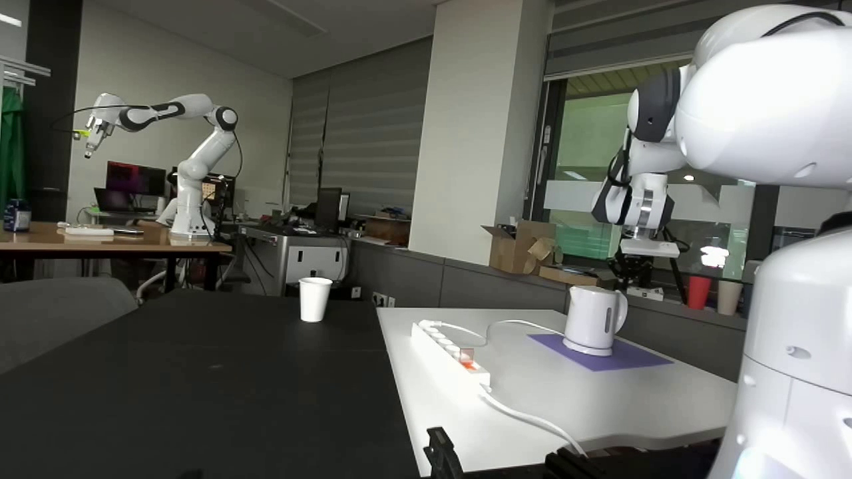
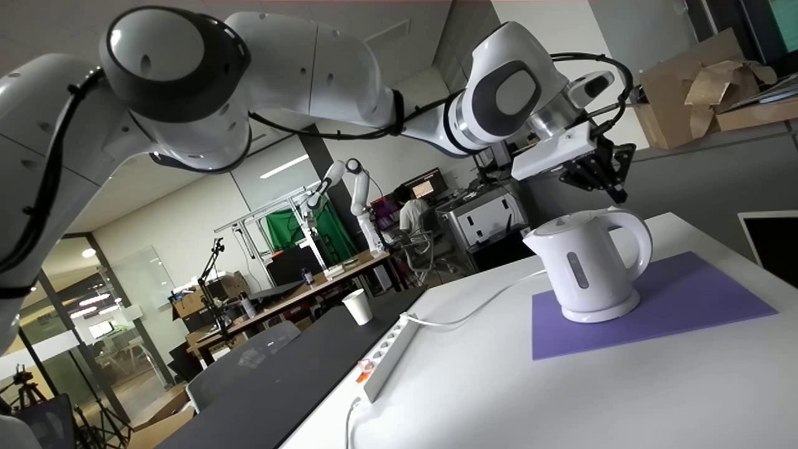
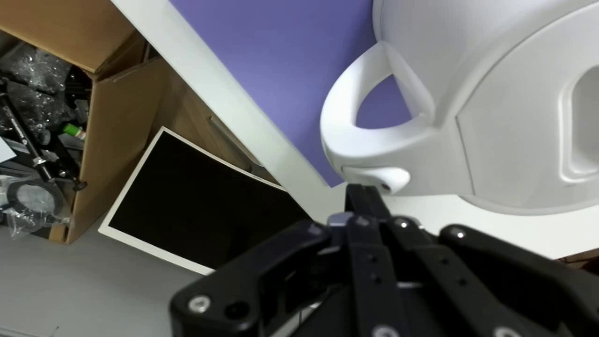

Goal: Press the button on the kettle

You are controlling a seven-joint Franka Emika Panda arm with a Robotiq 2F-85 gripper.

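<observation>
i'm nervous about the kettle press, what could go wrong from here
The closed gripper could slip off what looks like the button, a small target on the handle. Pressing there, off to one side, might also tip or slide the kettle, which stands on the purple mat with nothing seen bracing it.

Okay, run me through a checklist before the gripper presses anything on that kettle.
1. Kettle standing upright on the purple mat: ok.
2. Lid closed: ok.
3. Gripper shut, which should suit pressing: ok.
4. Fingertips touching the white tab at the handle, likely the button: cannot tell; they meet in the wrist view, but depth is unclear.
5. Cord running from the power strip toward the kettle: ok.
6. Enough water inside: cannot tell; no level readable in the gray side window.
</observation>
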